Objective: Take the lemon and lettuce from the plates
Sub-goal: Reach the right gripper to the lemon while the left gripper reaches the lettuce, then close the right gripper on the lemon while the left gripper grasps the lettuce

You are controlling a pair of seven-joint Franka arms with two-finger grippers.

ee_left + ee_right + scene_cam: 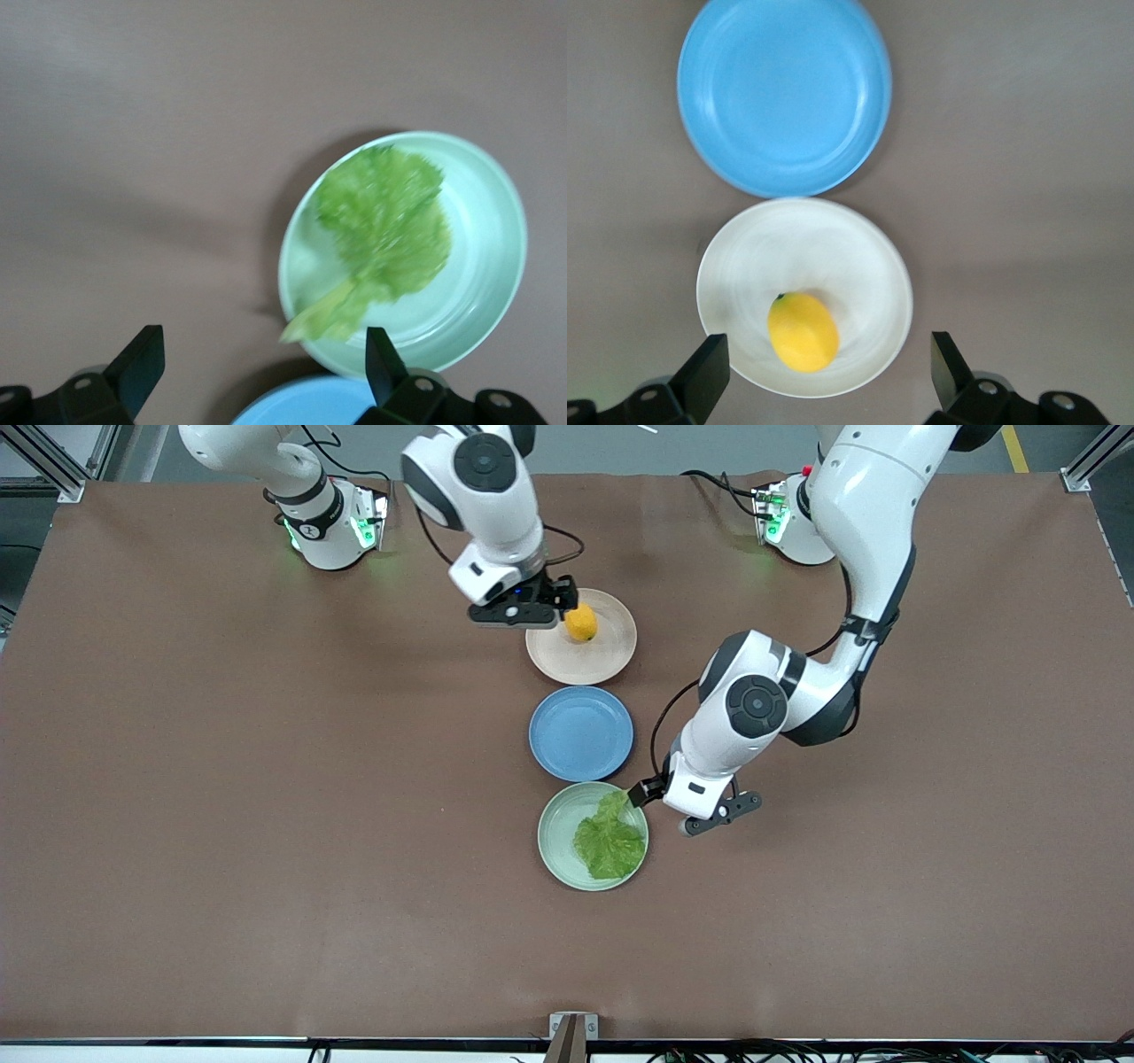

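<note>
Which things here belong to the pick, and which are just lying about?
Belong:
lemon on beige plate, under the open right gripper
lettuce on green plate, by the open left gripper

Lying about:
blue plate, empty, between the two

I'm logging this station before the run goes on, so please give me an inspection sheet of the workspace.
Surface: brown table, no spills seen.
Job's things: lemon on beige-pink plate; lettuce on mint green plate, stem end over the rim.
Clutter: blue plate between the two, nothing on it.
Grippers: right claw open over the lemon's plate; left claw open at the lettuce's stem end.
Cables: black cables along both arms.
Surroundings: metal frame posts at the table's corners.
</note>
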